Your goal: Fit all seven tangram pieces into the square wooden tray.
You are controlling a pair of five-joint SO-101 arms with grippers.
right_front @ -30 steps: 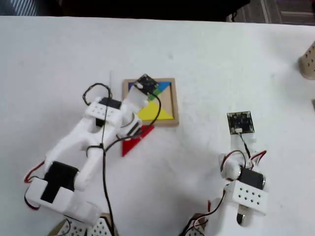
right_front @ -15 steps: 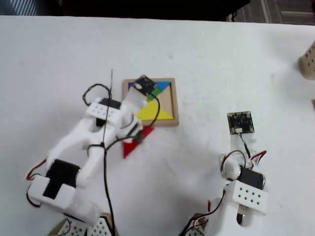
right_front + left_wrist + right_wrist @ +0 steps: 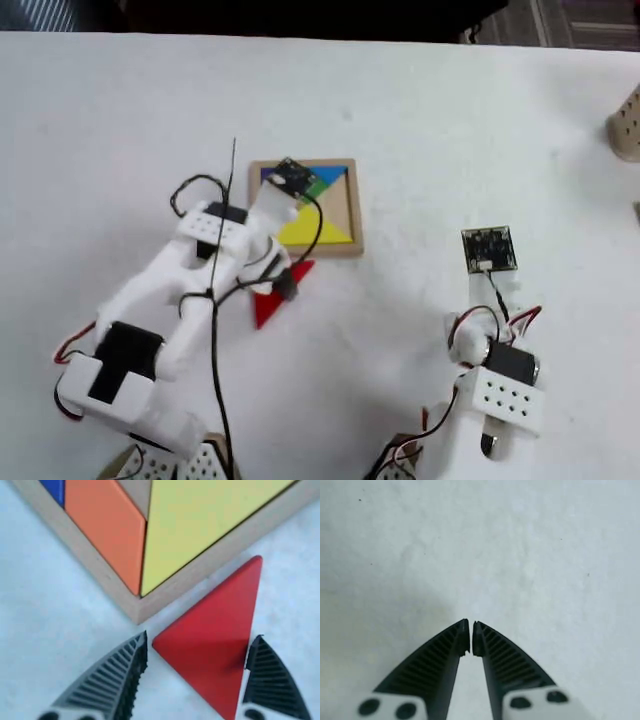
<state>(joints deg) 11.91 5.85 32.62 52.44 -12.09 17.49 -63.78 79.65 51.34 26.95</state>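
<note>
The square wooden tray point(image 3: 354, 206) lies mid-table and holds blue, green, yellow and orange pieces. In the left wrist view its corner point(image 3: 135, 611) shows the orange piece point(image 3: 107, 527) and the big yellow triangle point(image 3: 200, 515). A red triangle point(image 3: 268, 305) lies flat on the table just outside that corner. My left gripper point(image 3: 200, 639) is open and low over the table, with the red triangle point(image 3: 210, 650) between its fingers. One finger point(image 3: 267, 680) touches the triangle's edge. My right gripper point(image 3: 471, 630) is shut and empty above bare table at the right.
The right arm point(image 3: 495, 375) rests near the front right. A perforated tan object point(image 3: 625, 125) stands at the right edge. White perforated bases point(image 3: 170, 465) sit at the front edge. The table's far edge runs along the top.
The left arm has shifted a little, and the red triangle has slid slightly toward the table's front, away from the tray. The right arm has not moved.
</note>
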